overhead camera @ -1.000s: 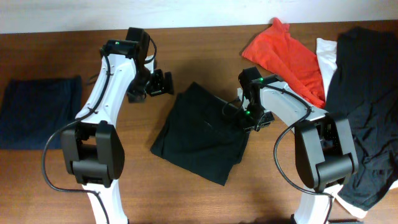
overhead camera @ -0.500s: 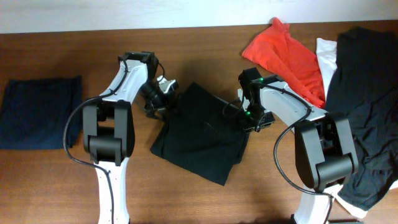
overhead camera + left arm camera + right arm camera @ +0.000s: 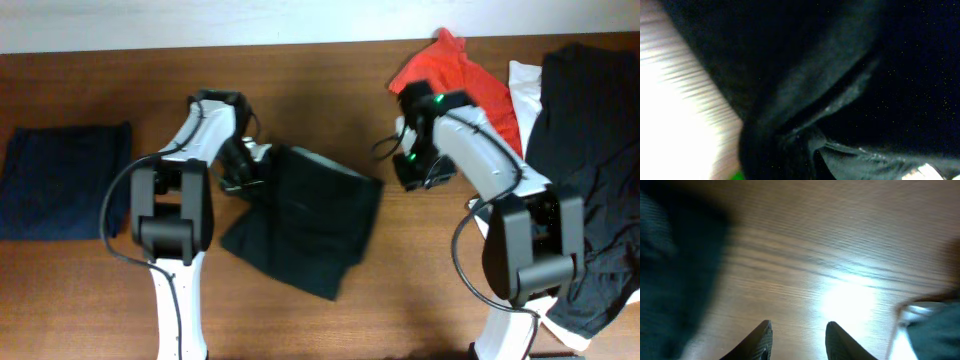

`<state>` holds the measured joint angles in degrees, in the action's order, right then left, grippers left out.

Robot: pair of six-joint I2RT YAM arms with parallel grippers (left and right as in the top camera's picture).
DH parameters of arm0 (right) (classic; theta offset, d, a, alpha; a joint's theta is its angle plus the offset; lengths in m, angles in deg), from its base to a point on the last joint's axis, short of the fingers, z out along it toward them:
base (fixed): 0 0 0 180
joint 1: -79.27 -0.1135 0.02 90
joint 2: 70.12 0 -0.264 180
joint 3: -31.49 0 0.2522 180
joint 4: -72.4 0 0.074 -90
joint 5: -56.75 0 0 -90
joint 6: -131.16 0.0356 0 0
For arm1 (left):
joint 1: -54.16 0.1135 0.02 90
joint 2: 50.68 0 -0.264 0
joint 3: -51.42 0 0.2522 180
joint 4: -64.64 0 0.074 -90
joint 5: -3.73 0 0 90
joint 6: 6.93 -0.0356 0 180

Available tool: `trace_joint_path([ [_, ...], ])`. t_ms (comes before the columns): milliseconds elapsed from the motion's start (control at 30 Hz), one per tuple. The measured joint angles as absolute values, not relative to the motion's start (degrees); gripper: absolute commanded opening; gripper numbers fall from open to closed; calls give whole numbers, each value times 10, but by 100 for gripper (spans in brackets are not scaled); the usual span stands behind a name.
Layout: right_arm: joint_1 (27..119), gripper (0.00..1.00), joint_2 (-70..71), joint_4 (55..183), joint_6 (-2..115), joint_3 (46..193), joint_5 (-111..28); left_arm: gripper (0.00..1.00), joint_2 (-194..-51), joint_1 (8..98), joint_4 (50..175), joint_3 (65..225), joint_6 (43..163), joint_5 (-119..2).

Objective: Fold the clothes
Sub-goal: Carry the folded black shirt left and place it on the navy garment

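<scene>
Black garment lies clenched at its left edge by the left gripper; right gripper hangs released above the wooden table.

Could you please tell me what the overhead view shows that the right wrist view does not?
Only the overhead view shows the whole layout: the black garment mid-table, a folded navy cloth at the far left, the red garment and the dark pile on the right, and both arms. Only the right wrist view shows the right gripper close up, fingers apart with nothing between them. Both show the wooden table and the black garment's edge, apart from that gripper, though blurred in the wrist view.
</scene>
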<state>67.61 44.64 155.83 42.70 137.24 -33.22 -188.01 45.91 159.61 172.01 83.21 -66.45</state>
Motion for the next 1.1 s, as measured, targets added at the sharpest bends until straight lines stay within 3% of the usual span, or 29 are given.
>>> trace_joint_path([
  [233,756,39,418,1629,427,1508,-330,0,-1712,590,1595,1714,899,-956],
  [367,761,39,410,1643,427,1509,-331,0,-1586,619,1513,1713,903,-1081],
  [500,761,39,410,1651,428,1509,-331,0,-1551,656,1418,1712,900,-1165],
  [1100,761,39,410,1668,429,1509,-331,1,-1607,780,1353,1711,895,-1143],
])
